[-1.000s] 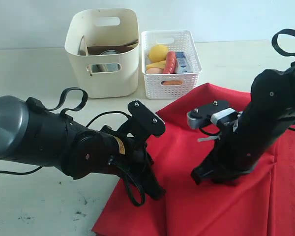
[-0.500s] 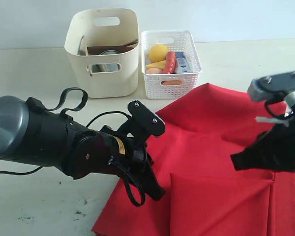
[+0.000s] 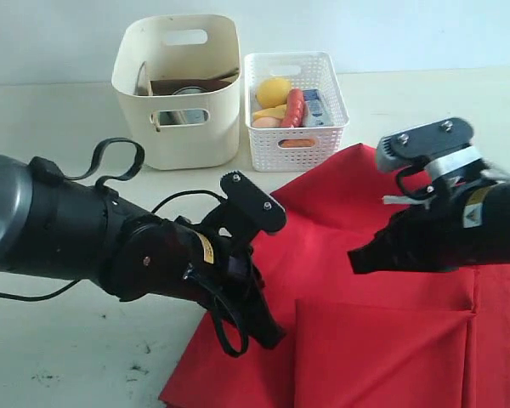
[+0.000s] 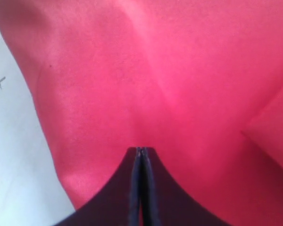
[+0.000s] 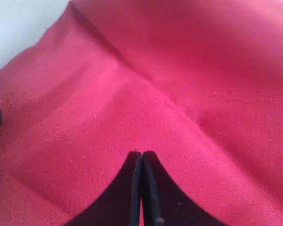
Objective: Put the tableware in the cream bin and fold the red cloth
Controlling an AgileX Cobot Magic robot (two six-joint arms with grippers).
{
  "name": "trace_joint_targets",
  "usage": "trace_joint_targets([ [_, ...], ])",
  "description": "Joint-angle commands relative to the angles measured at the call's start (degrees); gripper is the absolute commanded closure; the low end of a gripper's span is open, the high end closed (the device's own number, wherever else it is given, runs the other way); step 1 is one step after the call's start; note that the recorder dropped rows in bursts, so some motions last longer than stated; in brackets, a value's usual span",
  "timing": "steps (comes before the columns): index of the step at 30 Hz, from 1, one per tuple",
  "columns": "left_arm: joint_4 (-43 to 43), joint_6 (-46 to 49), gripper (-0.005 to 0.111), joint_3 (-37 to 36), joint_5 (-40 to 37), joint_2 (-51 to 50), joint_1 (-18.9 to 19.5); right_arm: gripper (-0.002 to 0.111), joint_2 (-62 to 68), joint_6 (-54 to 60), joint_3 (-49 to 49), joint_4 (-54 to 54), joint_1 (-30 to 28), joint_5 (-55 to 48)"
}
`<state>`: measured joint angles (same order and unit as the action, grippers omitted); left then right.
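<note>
Tips together, nothing held: left gripper [image 4: 140, 151] down on red cloth [image 3: 374, 357] (right gripper [image 5: 142, 154] above it)

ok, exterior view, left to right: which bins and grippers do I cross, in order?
cream bin → white lattice basket → right gripper. Skipped: left gripper and red cloth, which overlap these.

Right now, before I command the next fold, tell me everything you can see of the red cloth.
The red cloth is bright, smooth-looking fabric lying creased on the pale table, one corner close beside the white lattice basket. A folded-over layer with straight edges lies on its near part. It runs out of frame at the near and right sides. The left gripper, shut, has its tips at the cloth near its left edge. The right gripper, shut, is over it. Contact is unclear.
</note>
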<state>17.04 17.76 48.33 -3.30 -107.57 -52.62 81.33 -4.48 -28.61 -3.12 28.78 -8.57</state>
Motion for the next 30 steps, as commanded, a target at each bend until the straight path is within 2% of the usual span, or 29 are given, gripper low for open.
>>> trace_joint_targets([
  [1, 1.2, 0.0, 0.107, 0.3, -0.9, 1.3, -2.0, 0.108, 10.7, 0.4, 0.2, 0.7, 0.2, 9.2],
  [6, 1.2, 0.0, 0.107, 0.3, 1.3, 1.1, -7.6, 0.108, 16.7, 0.3, -0.4, 0.7, 0.2, 11.5],
  [18, 3.6, -0.2, 0.107, 0.3, 2.8, 1.0, -15.4, 0.108, 17.0, 0.2, -0.5, 0.6, 0.2, 11.9],
  [30, 5.2, 0.0, 0.107, 0.3, 1.4, 2.9, -24.7, 0.108, 9.9, 0.2, -0.5, 0.6, 0.1, 10.9],
])
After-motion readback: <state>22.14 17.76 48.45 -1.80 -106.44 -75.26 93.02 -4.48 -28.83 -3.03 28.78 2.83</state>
